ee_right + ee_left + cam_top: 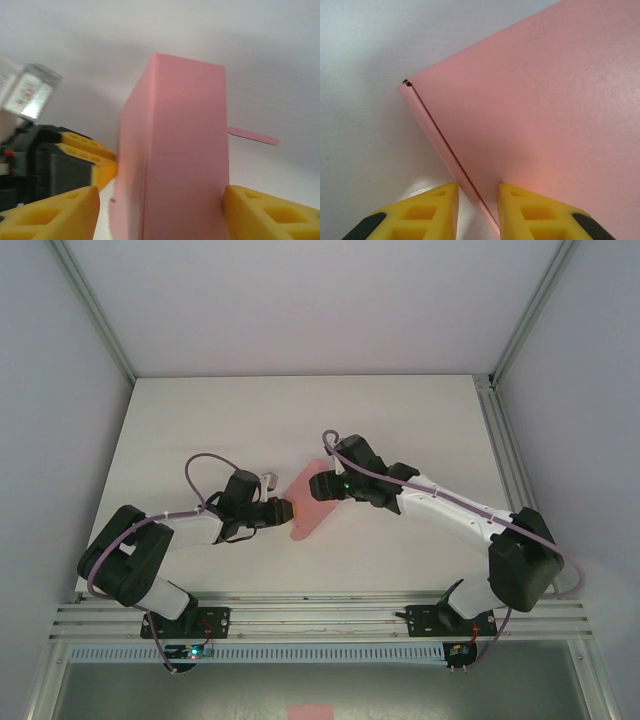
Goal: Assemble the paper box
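Between the two grippers, the paper box (308,502) sat on the table (200,420). Right gripper (160,205) was spread open, with one finger on either side of the box's walls. Left gripper (477,210) straddled a folded edge of the box with narrow jaws; whether it truly pinched the card, I could not tell.

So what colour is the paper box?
The paper box is plain pink with no print, clearest in the left wrist view.
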{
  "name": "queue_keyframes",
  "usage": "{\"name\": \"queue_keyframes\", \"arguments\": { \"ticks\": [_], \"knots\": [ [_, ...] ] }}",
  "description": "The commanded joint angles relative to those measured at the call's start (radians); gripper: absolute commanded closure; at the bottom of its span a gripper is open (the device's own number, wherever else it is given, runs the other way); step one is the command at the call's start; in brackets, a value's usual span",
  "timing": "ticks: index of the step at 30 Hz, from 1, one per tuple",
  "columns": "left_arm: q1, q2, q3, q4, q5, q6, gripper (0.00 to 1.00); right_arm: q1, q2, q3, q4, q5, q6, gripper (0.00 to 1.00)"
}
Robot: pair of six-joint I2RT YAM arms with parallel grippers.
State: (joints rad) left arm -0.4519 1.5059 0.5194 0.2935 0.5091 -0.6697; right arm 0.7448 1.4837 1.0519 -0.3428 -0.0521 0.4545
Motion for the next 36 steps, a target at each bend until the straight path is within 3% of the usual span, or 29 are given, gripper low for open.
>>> {"name": "queue_keyframes", "arguments": {
  "ticks": [1,5,8,14,17,19,22,25,28,30,33,36],
  "knots": [
    [-0.018,0.038,0.013,-0.064,-0.013,0.022,0.73,0.074,0.062,0.024,-0.166,0.094,-0.049,0.42],
    [-0.018,0.051,0.01,-0.053,-0.014,0.018,0.73,0.064,0.077,0.017,-0.16,0.07,-0.036,0.66],
    [-0.018,0.052,0.008,-0.06,-0.022,0.019,0.73,0.048,0.05,-0.023,-0.104,0.044,-0.003,0.74],
    [-0.019,-0.01,0.025,-0.094,-0.036,0.046,0.69,0.02,-0.039,-0.068,-0.068,0.032,0.032,0.79],
    [-0.021,-0.088,0.081,-0.191,-0.08,0.123,0.57,-0.017,-0.06,-0.087,-0.073,0.028,0.071,0.84],
    [-0.033,-0.167,0.146,-0.291,-0.155,0.217,0.47,-0.054,-0.068,-0.099,-0.072,-0.005,0.108,0.86],
    [-0.065,-0.305,0.228,-0.406,-0.258,0.406,0.22,-0.108,-0.086,-0.116,-0.061,-0.079,0.137,0.91],
    [-0.081,-0.4,0.263,-0.447,-0.241,0.585,0.04,-0.148,-0.105,-0.123,-0.061,-0.118,0.156,0.93],
    [-0.144,-0.448,0.266,-0.475,-0.135,0.793,0.0,-0.19,-0.12,-0.122,-0.07,-0.173,0.179,0.93],
    [-0.239,-0.449,0.275,-0.518,-0.155,0.942,0.0,-0.236,-0.125,-0.118,-0.078,-0.247,0.202,0.93],
    [-0.372,-0.407,0.317,-0.583,-0.311,1.091,0.0,-0.319,-0.122,-0.104,-0.109,-0.396,0.266,0.91],
    [-0.44,-0.327,0.382,-0.623,-0.466,1.16,0.0,-0.388,-0.103,-0.069,-0.192,-0.51,0.302,0.91]
  ]
}}
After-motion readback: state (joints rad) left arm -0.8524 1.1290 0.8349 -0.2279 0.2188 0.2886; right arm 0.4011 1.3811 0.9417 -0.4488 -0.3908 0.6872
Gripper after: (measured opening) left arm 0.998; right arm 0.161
